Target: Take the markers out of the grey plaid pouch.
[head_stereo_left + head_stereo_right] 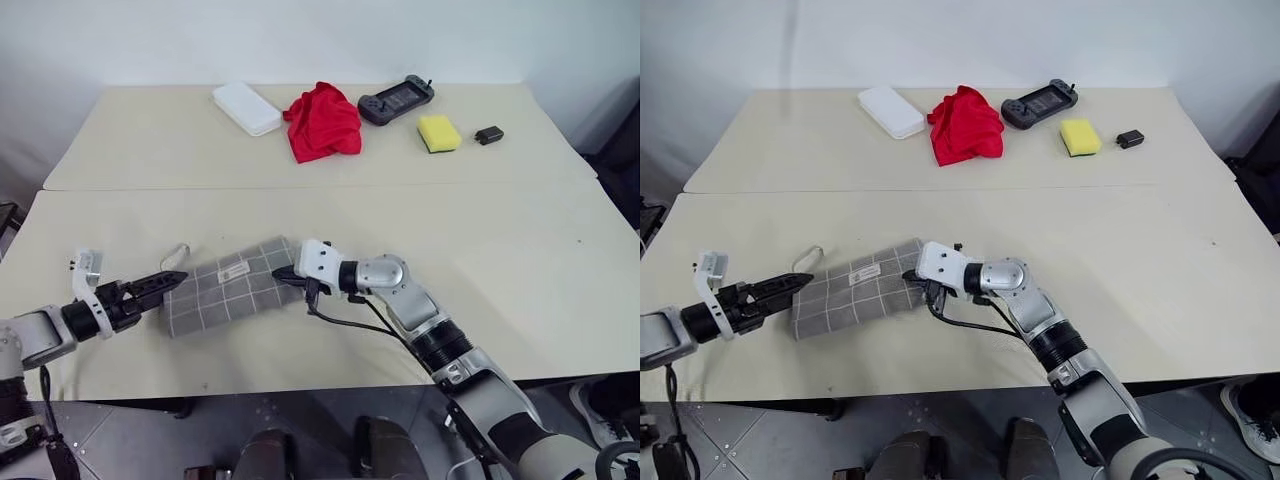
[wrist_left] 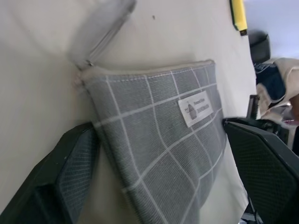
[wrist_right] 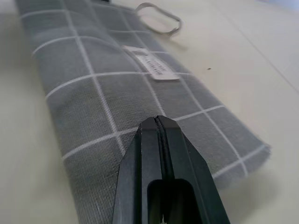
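The grey plaid pouch [image 1: 228,287] lies flat near the front edge of the near table, its white label [image 1: 234,270] facing up and its grey loop [image 1: 177,252] at its left end. My left gripper [image 1: 168,281] is open at that left end, with one finger [image 2: 60,177] on each side of the pouch's corner [image 2: 154,140]. My right gripper [image 1: 286,275] is shut, and its joined fingertips [image 3: 159,123] sit over the fabric at the pouch's right end [image 3: 224,140]. I cannot tell whether they pinch the fabric. The markers are hidden.
On the far table stand a white flat box [image 1: 247,107], a red cloth [image 1: 322,122], a black game controller [image 1: 396,100], a yellow sponge [image 1: 438,132] and a small black block [image 1: 489,135]. A seam [image 1: 400,187] divides the two tables.
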`<state>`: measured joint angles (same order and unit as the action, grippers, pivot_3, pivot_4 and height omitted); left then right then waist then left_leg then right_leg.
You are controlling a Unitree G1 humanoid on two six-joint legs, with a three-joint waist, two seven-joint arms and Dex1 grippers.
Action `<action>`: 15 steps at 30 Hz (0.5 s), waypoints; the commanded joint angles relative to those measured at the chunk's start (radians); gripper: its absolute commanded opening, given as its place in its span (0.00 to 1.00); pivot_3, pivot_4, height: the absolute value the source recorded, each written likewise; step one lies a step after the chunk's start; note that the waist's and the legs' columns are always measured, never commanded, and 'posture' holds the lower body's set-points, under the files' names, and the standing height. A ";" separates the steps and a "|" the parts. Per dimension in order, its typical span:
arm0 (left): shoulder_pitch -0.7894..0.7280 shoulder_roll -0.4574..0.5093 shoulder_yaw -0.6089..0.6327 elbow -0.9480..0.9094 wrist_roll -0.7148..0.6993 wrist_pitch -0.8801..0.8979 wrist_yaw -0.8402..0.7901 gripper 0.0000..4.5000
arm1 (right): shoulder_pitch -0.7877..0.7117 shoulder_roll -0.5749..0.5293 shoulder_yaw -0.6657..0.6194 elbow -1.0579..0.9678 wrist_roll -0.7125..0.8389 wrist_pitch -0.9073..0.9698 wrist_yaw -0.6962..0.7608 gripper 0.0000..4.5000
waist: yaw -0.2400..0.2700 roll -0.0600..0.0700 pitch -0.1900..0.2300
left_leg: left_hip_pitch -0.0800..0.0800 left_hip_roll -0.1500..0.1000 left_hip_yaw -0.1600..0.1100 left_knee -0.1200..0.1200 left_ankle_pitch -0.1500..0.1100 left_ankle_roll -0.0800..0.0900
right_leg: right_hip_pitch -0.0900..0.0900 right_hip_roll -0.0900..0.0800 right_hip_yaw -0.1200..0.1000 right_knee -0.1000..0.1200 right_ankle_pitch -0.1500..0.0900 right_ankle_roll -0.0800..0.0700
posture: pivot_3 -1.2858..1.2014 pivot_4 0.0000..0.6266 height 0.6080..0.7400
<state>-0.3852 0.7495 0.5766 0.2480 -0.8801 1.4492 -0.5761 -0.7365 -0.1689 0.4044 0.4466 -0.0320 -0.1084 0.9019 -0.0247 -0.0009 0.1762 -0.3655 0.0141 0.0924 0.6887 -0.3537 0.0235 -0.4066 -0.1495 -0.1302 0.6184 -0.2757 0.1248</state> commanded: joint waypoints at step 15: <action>-0.069 0.016 -0.163 0.115 0.042 0.058 -0.093 0.55 | -0.012 -0.050 -0.002 0.035 -0.041 -0.097 0.040 0.00 | -0.005 0.000 0.000 | 0.000 0.000 0.001 0.001 0.000 0.000 | 0.000 0.000 0.001 0.000 0.000 0.000 | 0.52 0.24 1.00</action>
<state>-0.4582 0.7662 0.4408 0.3474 -0.8471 1.4771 -0.6592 -0.7475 -0.2109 0.4043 0.4771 -0.0610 -0.1964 0.9325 -0.0302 -0.0008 0.1760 -0.3655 0.0144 0.0932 0.6896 -0.3538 0.0234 -0.4070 -0.1492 -0.1289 0.6186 -0.2757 0.1249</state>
